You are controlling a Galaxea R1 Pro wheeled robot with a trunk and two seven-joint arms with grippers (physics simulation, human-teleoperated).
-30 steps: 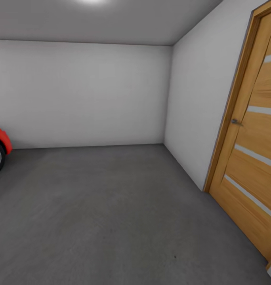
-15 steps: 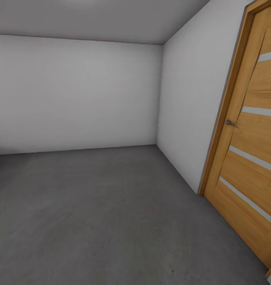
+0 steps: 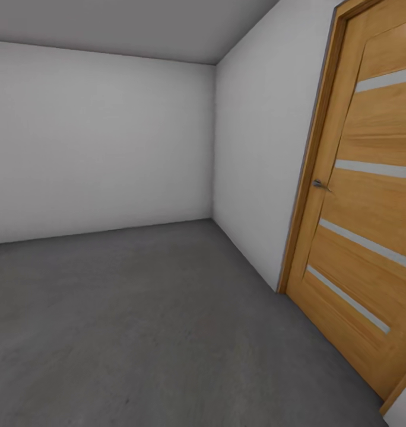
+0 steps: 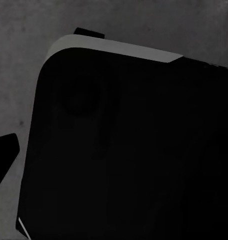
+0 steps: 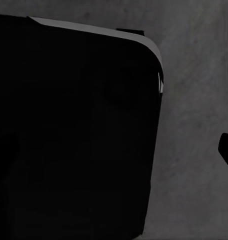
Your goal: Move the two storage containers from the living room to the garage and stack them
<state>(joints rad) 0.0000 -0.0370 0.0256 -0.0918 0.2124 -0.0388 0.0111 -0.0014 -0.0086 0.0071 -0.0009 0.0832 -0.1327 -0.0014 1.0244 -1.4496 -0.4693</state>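
Fingers' spread cannot be told: one dark tip (image 4: 4, 150) juts over the garage floor (image 3: 138, 320).

Room interior: plain light grey walls (image 3: 102, 142) meeting at a far corner; dark grey mottled concrete floor (image 3: 143, 320); grey ceiling (image 3: 126, 26). Right side: light-brown wooden door (image 3: 369, 196) with pale horizontal strips and small metal handle (image 3: 319, 185).

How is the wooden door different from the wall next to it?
The door is warm brown wood grain crossed by pale horizontal strips; the wall is plain light grey. The door carries a small metal handle and sits in a wooden frame; the wall is bare. Both stand upright, meeting the dark concrete floor.
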